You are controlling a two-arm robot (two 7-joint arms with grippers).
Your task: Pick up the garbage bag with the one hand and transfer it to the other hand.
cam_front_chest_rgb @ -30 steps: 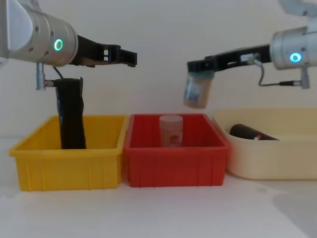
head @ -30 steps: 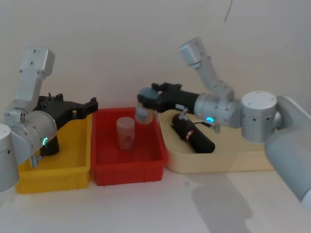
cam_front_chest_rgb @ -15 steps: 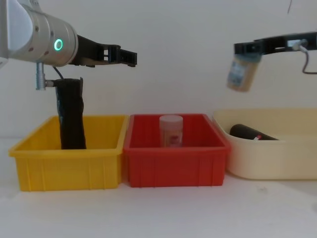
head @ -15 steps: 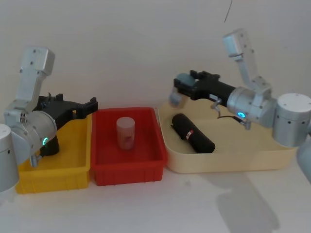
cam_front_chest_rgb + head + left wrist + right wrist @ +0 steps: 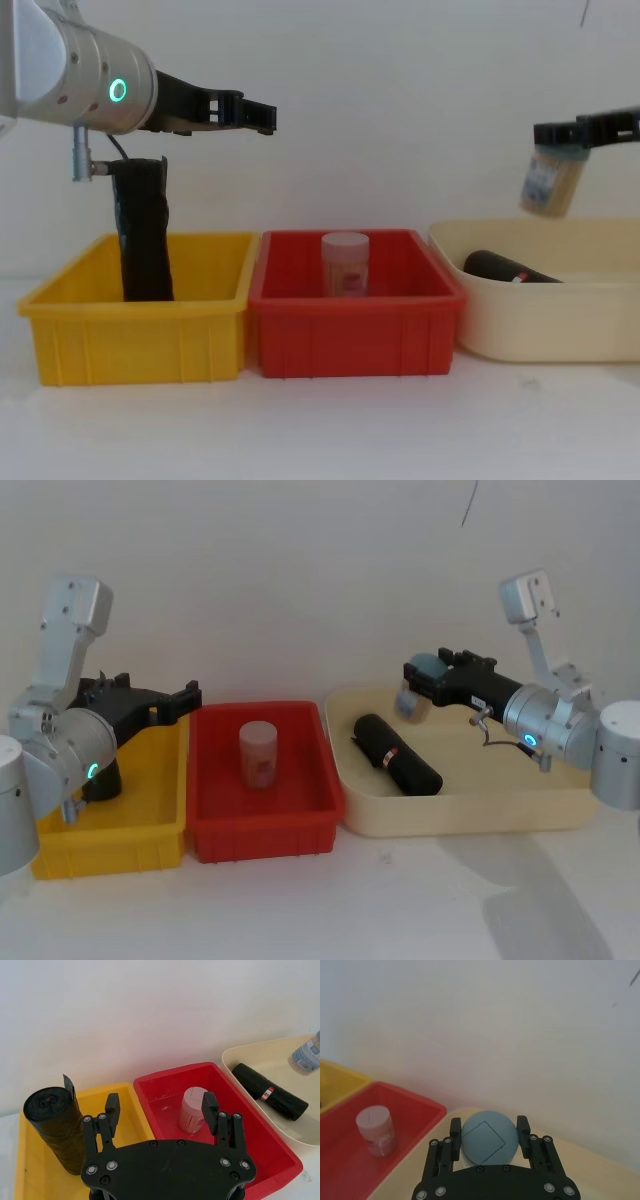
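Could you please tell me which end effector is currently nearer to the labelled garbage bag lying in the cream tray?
The right end effector, shut on a bottle, hangs just above the garbage bag. The left end effector is over the yellow bin.

Lab test bench: bare white wall (image 5: 300,570), coloured sorting bins (image 5: 262,820)

Thick silver-grey cylindrical arm links, each with a small glowing ring light near the wrist. Boxy silver housings atop both forearms. Black two-fingered left gripper (image 5: 159,1109) on a flat black plate studded with silver screws; matching black right gripper (image 5: 488,1132). Thin grey cable below the right wrist.
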